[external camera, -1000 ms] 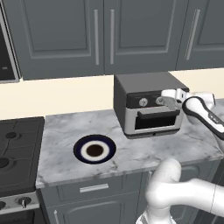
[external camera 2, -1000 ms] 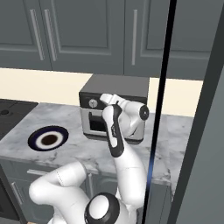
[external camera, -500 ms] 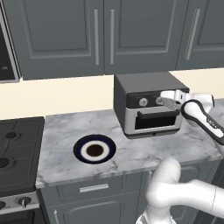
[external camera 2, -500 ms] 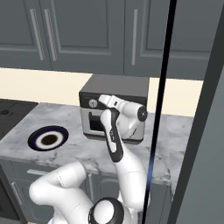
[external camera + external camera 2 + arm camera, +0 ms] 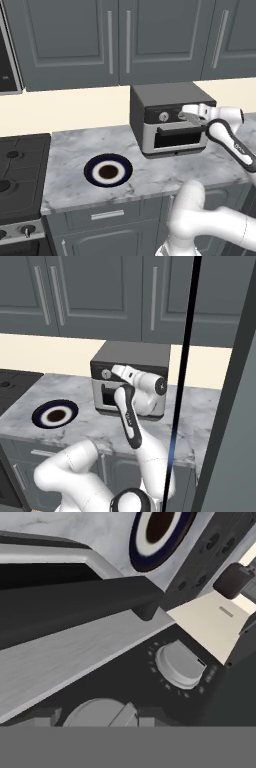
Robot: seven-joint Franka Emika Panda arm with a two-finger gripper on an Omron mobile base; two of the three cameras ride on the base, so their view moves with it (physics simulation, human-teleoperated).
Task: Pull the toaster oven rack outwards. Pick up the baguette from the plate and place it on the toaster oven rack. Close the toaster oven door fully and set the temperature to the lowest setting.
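Two round silver knobs (image 5: 181,664) on our boxy dark grey toaster oven (image 5: 167,117) sit near our fingers (image 5: 186,114). Its door (image 5: 181,136) is shut. We cannot tell their grip.

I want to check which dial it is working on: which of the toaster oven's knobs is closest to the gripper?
The knob at the bottom edge of the hand view, right in front of the gripper. The other knob sits farther along the black control strip, toward the plate.

The gripper (image 5: 186,114) hides one knob (image 5: 102,713); its jaws' spread is unreadable.
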